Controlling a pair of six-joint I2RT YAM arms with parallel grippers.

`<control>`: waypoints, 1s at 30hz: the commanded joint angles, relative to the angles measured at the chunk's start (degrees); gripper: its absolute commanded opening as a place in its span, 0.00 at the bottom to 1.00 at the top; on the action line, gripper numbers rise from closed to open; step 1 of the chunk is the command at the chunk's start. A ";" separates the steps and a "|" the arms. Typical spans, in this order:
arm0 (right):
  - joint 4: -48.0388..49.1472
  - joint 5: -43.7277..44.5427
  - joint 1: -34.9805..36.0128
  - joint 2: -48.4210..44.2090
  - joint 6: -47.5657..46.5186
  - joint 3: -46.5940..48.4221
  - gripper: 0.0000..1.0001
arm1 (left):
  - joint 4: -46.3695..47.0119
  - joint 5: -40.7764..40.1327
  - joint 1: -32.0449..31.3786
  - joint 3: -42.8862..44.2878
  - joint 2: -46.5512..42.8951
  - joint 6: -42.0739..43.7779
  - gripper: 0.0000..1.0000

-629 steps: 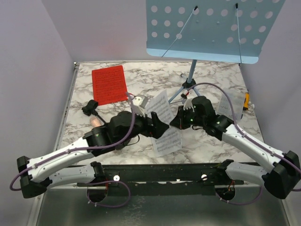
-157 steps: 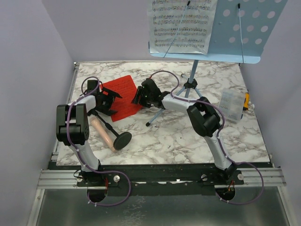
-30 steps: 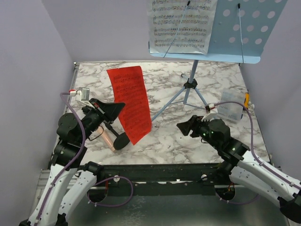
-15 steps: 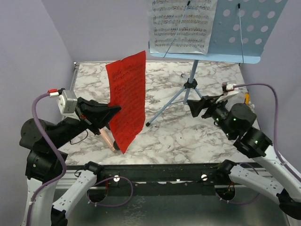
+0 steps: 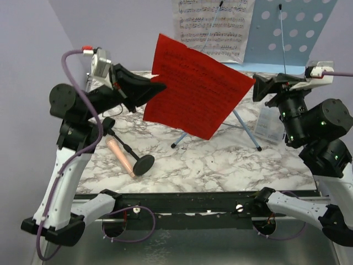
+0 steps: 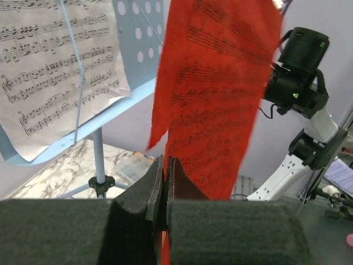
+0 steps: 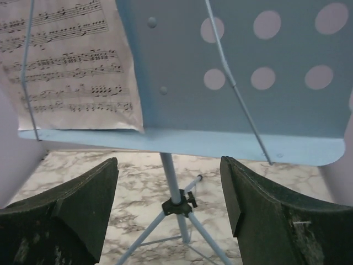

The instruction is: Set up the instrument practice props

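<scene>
The red sheet (image 5: pixel 198 91) hangs in the air in front of the light blue music stand (image 5: pixel 292 33). My left gripper (image 5: pixel 160 86) is shut on its left edge. In the left wrist view the pads (image 6: pixel 165 160) pinch the red sheet (image 6: pixel 220 99) from below. White sheet music (image 5: pixel 212 25) rests on the left half of the stand's desk. My right gripper (image 5: pixel 258 88) is raised at the right, open and holding nothing. In its wrist view it (image 7: pixel 168 161) faces the desk's lower lip (image 7: pixel 248 146). The pinkish microphone (image 5: pixel 120 157) lies flat on the table with its black round base (image 5: pixel 143 164).
A small clear box (image 5: pixel 270 126) stands on the marble table (image 5: pixel 220 165) at the right, behind my right arm. The stand's tripod legs (image 5: pixel 248 132) spread across the table's middle. Purple walls close in the left, right and back.
My left arm has swung the red sheet up and to the right, towards the stand. My right arm has risen to the level of the stand's desk, with its jaws open.
</scene>
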 commanded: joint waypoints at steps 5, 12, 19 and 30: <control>6.38 12.44 0.29 9.79 -20.03 11.87 0.80 | 11.50 -7.02 -0.12 9.26 8.84 -7.53 0.00; 20.75 16.33 0.28 16.08 -35.61 16.28 0.78 | 12.23 -10.36 -0.14 13.87 12.59 -11.45 0.00; 26.02 17.75 0.28 19.84 -41.22 17.80 0.76 | 6.96 -11.16 -0.12 19.26 16.73 -22.54 0.00; -10.99 -11.30 0.32 10.27 -11.46 15.32 0.85 | -19.38 -13.61 -0.03 9.70 6.62 -18.15 0.00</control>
